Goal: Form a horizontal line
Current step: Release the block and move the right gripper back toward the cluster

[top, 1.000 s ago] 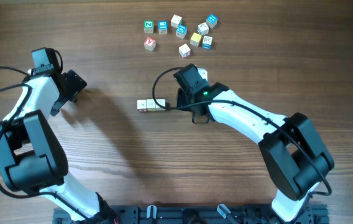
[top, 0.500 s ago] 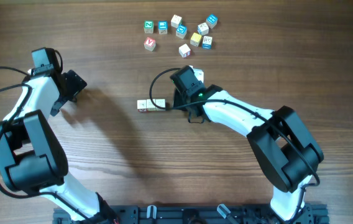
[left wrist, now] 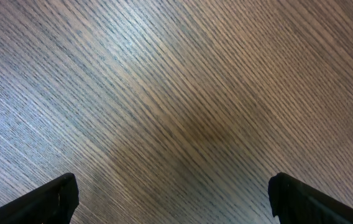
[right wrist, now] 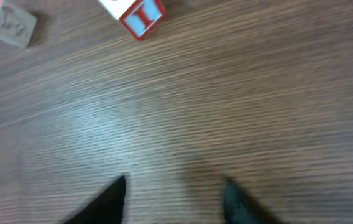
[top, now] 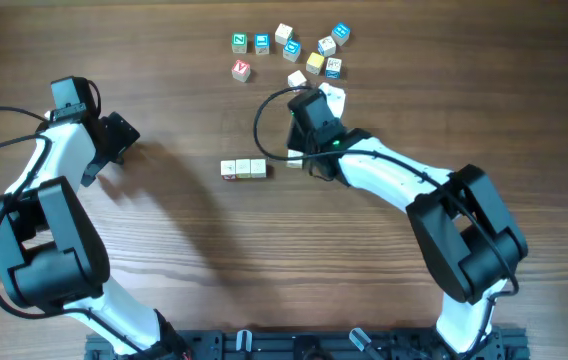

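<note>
Overhead, you are seeing the horizontal line [top: 243, 169] lying near the middle of the table [top: 164, 60], three pale cubes touching side by side. Your right gripper [top: 311, 100] is sitting up and to the right of the row, apart from it, between it and the loose cluster of coloured cubes [top: 294, 50] at the far side. Your left gripper [top: 122, 135] is sitting well off to the row's left.

In the left wrist view, its fingertips [left wrist: 52, 199] are standing wide apart with only wood grain between them, so it is released.

In the right wrist view, its fingertips [right wrist: 111, 196] are also standing apart over bare wood, gripping nothing. Ahead of them, a cube with a red I [right wrist: 140, 15] and a blurred pale cube [right wrist: 5, 23] are showing at the top edge.
</note>
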